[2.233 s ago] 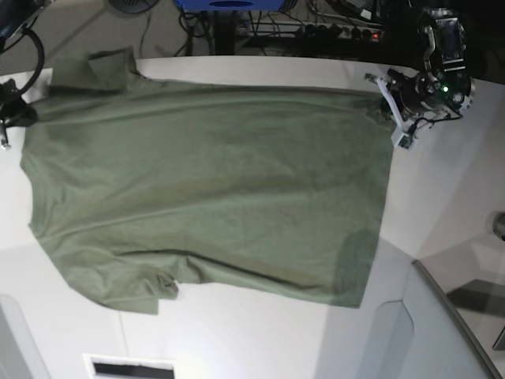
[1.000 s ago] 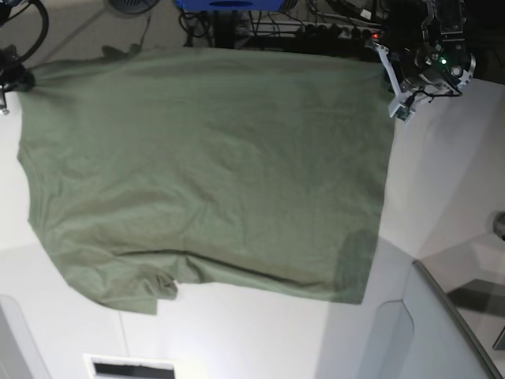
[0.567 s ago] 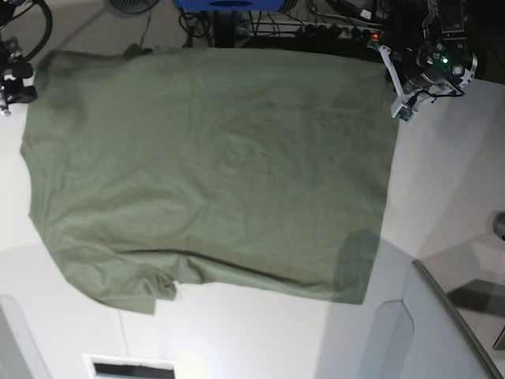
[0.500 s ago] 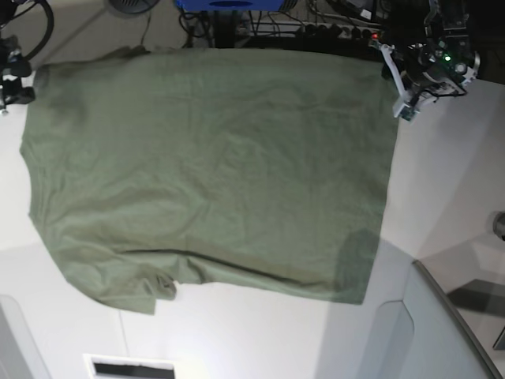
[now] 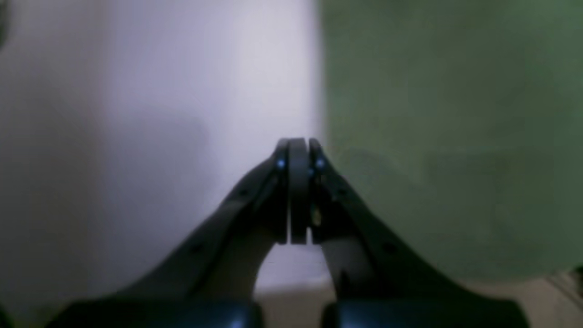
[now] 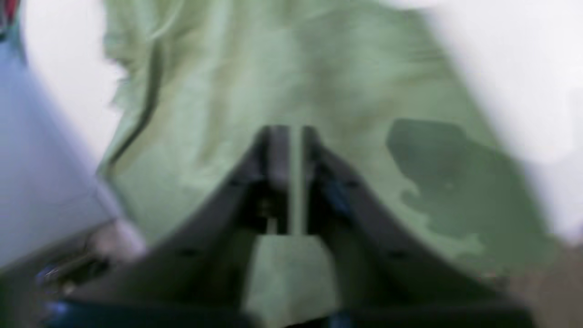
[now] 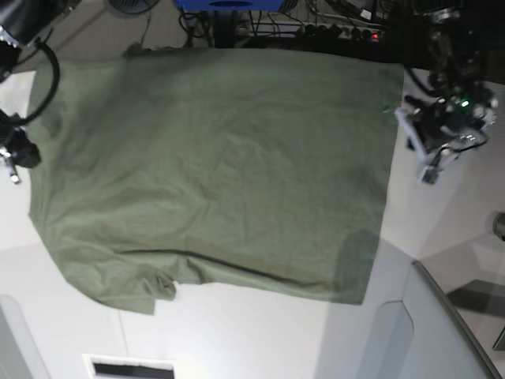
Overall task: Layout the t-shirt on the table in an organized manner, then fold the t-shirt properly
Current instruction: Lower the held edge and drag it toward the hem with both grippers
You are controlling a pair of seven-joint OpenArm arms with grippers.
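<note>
The olive-green t-shirt (image 7: 213, 166) lies spread flat on the white table (image 7: 442, 213), and its far hem reaches the table's back edge. One sleeve is bunched at the near left (image 7: 158, 288). My left gripper (image 7: 418, 138) hangs just off the shirt's right edge. In the left wrist view this gripper (image 5: 298, 146) is shut and empty over bare table (image 5: 159, 91), with the t-shirt (image 5: 455, 136) beside it. My right gripper (image 7: 16, 154) is at the shirt's left edge. The blurred right wrist view shows it (image 6: 291, 132) shut above the t-shirt (image 6: 319, 68), gripping nothing.
A grey translucent panel (image 7: 442, 332) stands at the near right. A slotted opening (image 7: 130, 367) sits at the near edge. Cables and a power strip (image 7: 339, 28) run behind the table.
Both grippers are now away from the shirt's far edge, which dropped flat. Both arms then drew back toward the near side, beside the shirt, still shut.
</note>
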